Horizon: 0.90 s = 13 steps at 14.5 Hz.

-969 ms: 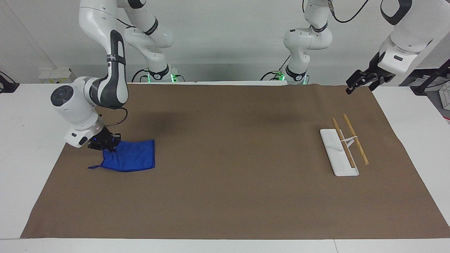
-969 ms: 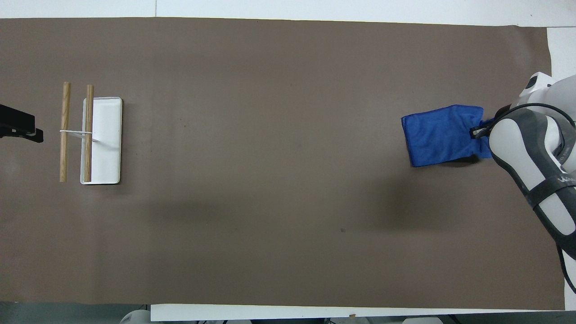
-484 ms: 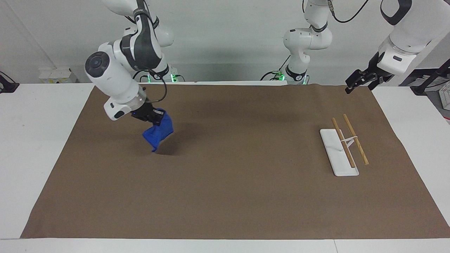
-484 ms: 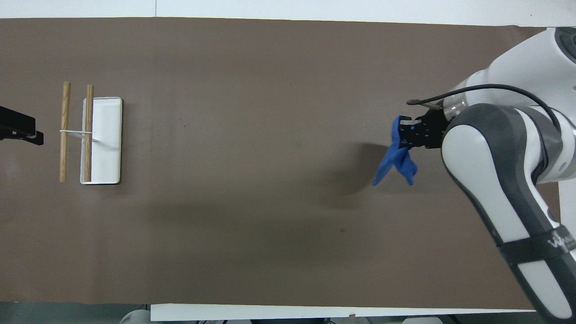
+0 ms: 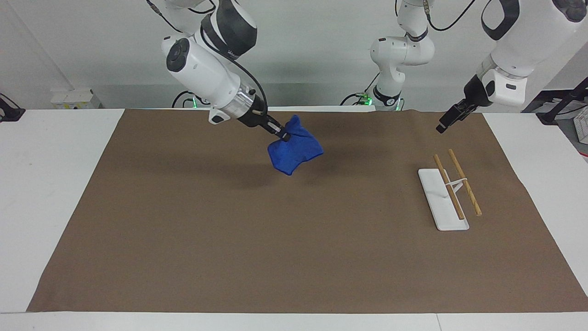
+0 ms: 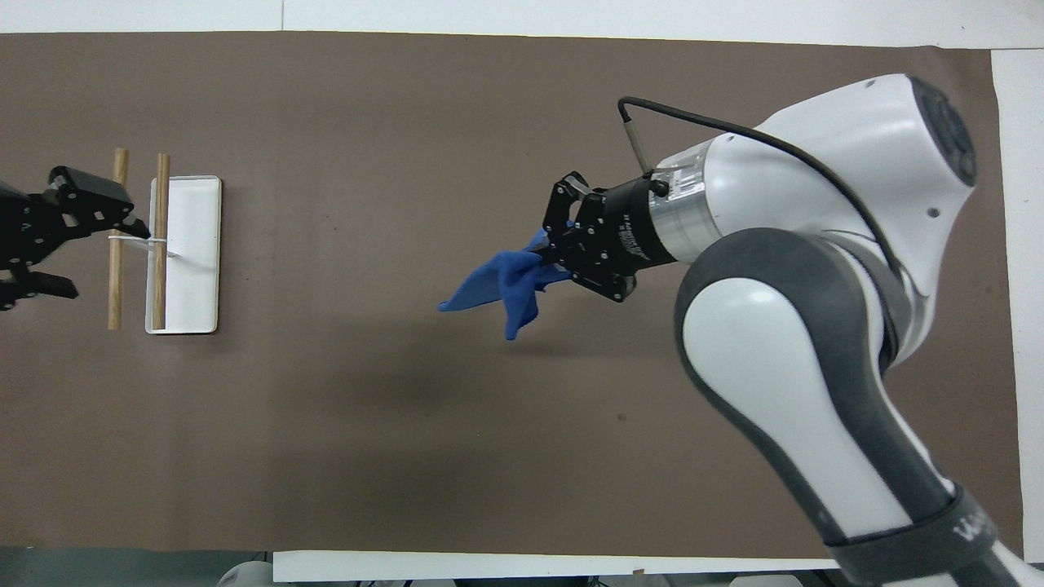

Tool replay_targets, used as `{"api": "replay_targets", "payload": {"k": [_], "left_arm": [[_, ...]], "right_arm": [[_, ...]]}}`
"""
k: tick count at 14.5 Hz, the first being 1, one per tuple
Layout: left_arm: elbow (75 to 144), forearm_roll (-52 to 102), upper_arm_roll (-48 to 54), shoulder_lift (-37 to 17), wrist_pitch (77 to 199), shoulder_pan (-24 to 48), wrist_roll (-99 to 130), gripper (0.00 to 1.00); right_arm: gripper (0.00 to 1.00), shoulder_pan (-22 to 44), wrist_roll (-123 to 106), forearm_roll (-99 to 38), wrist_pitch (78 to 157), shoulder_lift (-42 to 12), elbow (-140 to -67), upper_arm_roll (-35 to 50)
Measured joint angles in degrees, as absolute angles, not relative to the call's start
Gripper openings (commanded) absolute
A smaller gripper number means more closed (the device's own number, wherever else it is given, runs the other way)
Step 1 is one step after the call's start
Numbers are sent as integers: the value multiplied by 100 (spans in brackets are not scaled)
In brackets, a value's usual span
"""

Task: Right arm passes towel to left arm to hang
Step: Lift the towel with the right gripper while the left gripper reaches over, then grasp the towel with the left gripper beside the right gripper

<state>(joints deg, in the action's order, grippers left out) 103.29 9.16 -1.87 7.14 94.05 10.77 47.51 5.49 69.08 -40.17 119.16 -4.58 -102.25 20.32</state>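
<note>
Two pincers | right pincer (image 5: 281, 134) clamps towel (image 5: 294, 149) aloft | left pincer (image 6: 49, 244) spread above rack (image 5: 448, 195)

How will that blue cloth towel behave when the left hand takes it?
Probably floppy: the small blue cloth towel droops bunched from the right hand. Likely light, since one pinched edge carries it. The hanging folds may sway, so the left hand should take a bunched part.

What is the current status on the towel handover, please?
Right gripper shut on towel, airborne over mid-mat. Left gripper open, over the rack end, not yet at towel. Nothing between them.
</note>
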Motion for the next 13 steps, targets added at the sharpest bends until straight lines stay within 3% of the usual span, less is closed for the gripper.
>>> {"api": "replay_targets", "payload": {"k": [4,8,13], "left_arm": [[11034,1220,-155,880,10264,1789,7300,100],[11438,1449,-144,924,11216,2182,9795,100],[11716,1734,-148,917,12060,2303,10851,100]], "right_arm": [[0,723,8363,-4132,13744,-719,-10217,2771],[0,755,8604,-4139,13928,-771,-10213,2873],[0,736,8604,-4142,13928,-776,-10211,2871]]}}
